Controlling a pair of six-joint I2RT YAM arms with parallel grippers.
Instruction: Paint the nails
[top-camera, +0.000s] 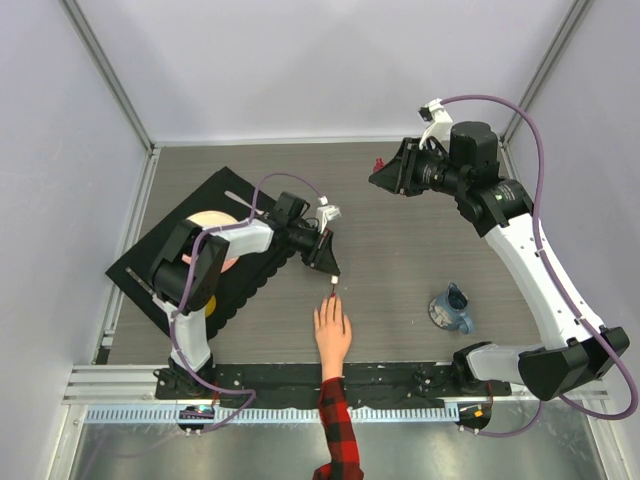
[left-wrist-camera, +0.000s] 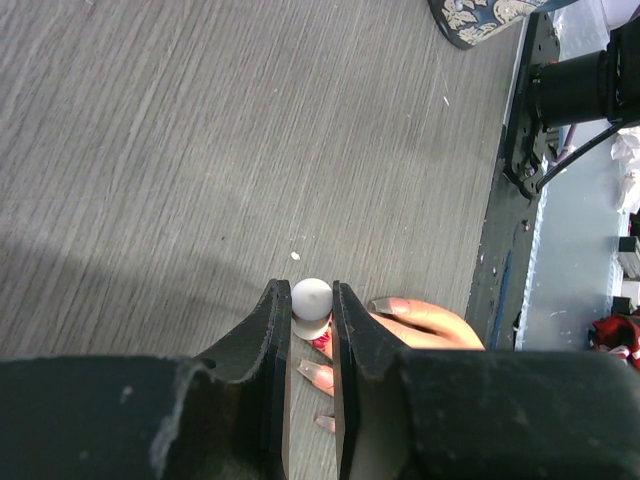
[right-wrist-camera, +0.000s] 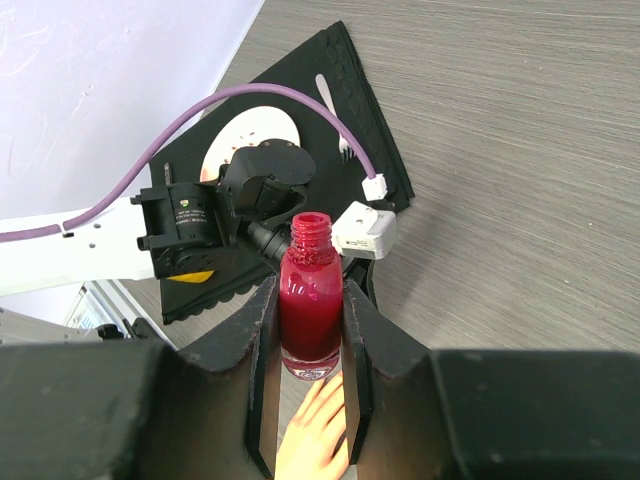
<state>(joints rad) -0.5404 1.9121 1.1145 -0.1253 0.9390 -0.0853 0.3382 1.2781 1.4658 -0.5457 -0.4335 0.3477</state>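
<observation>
A pale hand (top-camera: 332, 335) with a red-and-black plaid sleeve (top-camera: 338, 430) lies flat at the table's near edge. My left gripper (top-camera: 332, 272) is shut on the white cap of the polish brush (left-wrist-camera: 311, 300) and holds it right over the fingertips. In the left wrist view one nail under the cap is red (left-wrist-camera: 322, 343). The nails beside it (left-wrist-camera: 305, 372) look skin-coloured. My right gripper (top-camera: 378, 172) is shut on the open red polish bottle (right-wrist-camera: 310, 300) and holds it upright in the air at the back right.
A black mat (top-camera: 175, 240) with a plate (top-camera: 212, 222) and a fork (right-wrist-camera: 333, 110) lies at the left under the left arm. A blue patterned mug (top-camera: 452, 310) stands to the right of the hand. The rail (top-camera: 400, 375) runs along the near edge.
</observation>
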